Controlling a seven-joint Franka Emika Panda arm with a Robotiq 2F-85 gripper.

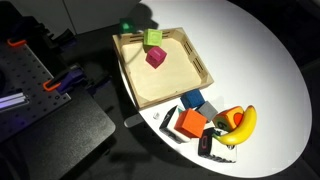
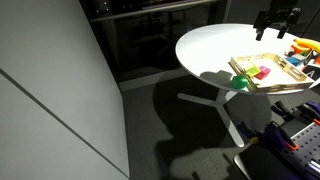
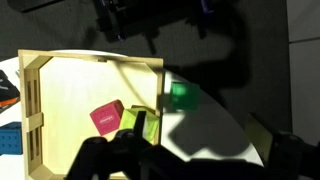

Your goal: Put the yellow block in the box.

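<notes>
The yellow block (image 1: 153,38) is a pale yellow-green cube that sits inside the box (image 1: 139,88), a shallow light-wood tray, near its far rim. It lies next to a magenta cube (image 1: 156,58). In the wrist view the yellow block (image 3: 135,122) touches the magenta cube (image 3: 106,117) by the box's rim (image 3: 95,58). My gripper (image 3: 195,160) is open and empty, with its dark fingers wide apart at the bottom of the wrist view. In an exterior view the gripper (image 2: 276,24) hangs well above the table.
A saturated green cube (image 1: 126,27) stands on the white round table (image 1: 270,70) just outside the box, and also shows in the wrist view (image 3: 181,96). A banana (image 1: 244,122), an orange block (image 1: 190,123) and a blue block (image 1: 193,100) lie in a cluster near the box.
</notes>
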